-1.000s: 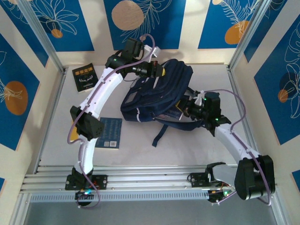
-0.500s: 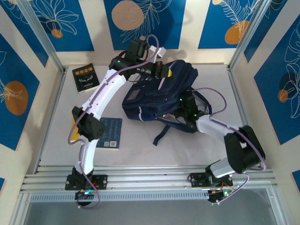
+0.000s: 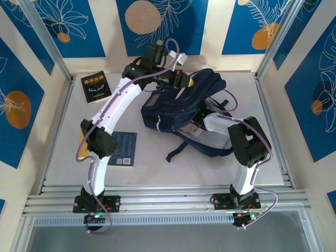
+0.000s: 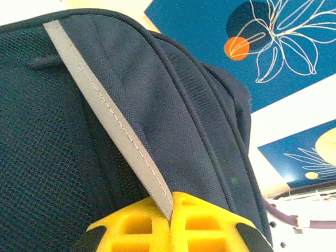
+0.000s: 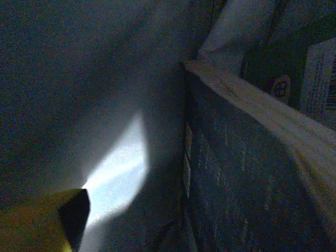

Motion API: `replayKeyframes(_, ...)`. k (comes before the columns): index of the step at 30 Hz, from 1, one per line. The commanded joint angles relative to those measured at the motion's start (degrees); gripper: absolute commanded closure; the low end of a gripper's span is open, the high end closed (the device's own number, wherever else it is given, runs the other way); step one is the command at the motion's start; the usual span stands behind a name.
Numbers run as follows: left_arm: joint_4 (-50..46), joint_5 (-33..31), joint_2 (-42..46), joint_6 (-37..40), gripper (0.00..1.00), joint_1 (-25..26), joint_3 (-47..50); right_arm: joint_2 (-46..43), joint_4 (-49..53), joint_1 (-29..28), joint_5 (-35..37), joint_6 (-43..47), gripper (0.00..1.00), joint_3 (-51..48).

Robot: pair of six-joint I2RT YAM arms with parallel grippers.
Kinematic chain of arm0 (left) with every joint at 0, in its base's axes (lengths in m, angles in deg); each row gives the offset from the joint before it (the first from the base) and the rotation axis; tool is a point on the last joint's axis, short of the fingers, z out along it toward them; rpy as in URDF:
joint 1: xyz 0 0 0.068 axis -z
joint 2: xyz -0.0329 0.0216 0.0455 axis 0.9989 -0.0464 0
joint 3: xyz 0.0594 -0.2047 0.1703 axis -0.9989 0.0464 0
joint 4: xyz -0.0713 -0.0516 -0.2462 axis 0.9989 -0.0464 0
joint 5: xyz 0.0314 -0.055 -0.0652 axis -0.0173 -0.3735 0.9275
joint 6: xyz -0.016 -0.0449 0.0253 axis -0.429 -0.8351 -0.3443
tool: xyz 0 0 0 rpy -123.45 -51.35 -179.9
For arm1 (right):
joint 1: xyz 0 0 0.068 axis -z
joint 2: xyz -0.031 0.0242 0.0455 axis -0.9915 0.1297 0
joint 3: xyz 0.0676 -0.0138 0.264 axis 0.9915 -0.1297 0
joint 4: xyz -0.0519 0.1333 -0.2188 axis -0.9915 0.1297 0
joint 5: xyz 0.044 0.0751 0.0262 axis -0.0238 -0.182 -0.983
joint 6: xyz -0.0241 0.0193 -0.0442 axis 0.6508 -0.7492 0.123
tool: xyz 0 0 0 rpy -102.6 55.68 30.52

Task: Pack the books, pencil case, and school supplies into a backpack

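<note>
On the surface [image 3: 152,170], top view: one backpack [image 3: 178,107], right of centre. Two books lie outside it: black book [image 3: 94,87] at the far-left corner, blue book [image 3: 123,149] partly under the left arm's elbow. Left fingers [image 3: 188,82] pinch the backpack's top edge. Right arm [image 3: 245,144] reaches into its mouth. Bare surface along the near edge.

Left wrist: left fingers [image 4: 205,231] closed tight on the pale stripe [image 4: 113,118].

Right wrist: dark backpack interior. One second blue book [image 5: 236,199] on edge, one green booklet [image 5: 270,63] behind. One of the right fingers [image 5: 47,223] sits far off-centre at lower left: spread apart, clear of that book.
</note>
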Motion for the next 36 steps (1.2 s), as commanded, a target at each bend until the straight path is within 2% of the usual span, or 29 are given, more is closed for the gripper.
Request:
replayKeyframes(1,5.65,1.24,2.95,0.82,1.0,-2.31,-2.18,-2.3,5.8,1.32,0.1,4.04,0.06,-1.75)
replayKeyframes(4,6.18,1.24,2.52,0.28,1.0,-3.73,-2.0,-6.38,5.35,3.28,-3.28,5.67,0.0,-5.13)
replayKeyframes(15,8.02,1.58,1.71,-1.99,1.0,-5.98,-0.91,-19.76,2.15,11.14,-13.52,7.93,0.01,-17.78)
replayKeyframes(20,8.03,1.08,2.11,-2.23,1.0,-6.34,0.26,-27.36,10.09,14.53,-11.1,9.91,0.0,-20.89)
replayKeyframes(23,7.89,0.27,2.15,-2.61,1.0,-6.25,0.87,-33.37,18.49,15.0,-6.78,12.45,0.02,-21.31)
replayKeyframes(28,6.11,-2.02,0.82,-2.79,1.0,-5.27,2.17,-48.03,35.0,12.9,8.56,12.25,0.08,-23.82)
replayKeyframes(33,3.5,-4.3,-2.3,-1.65,1.0,-1.56,2.46,-61.09,50.13,12.13,21.12,8.25,0.12,-24.62)
replayKeyframes(36,2.48,-6.03,-4.7,-1.52,0.94,0.91,2.49,-66.55,54.97,11.82,25.39,7.82,0.12,-23.74)
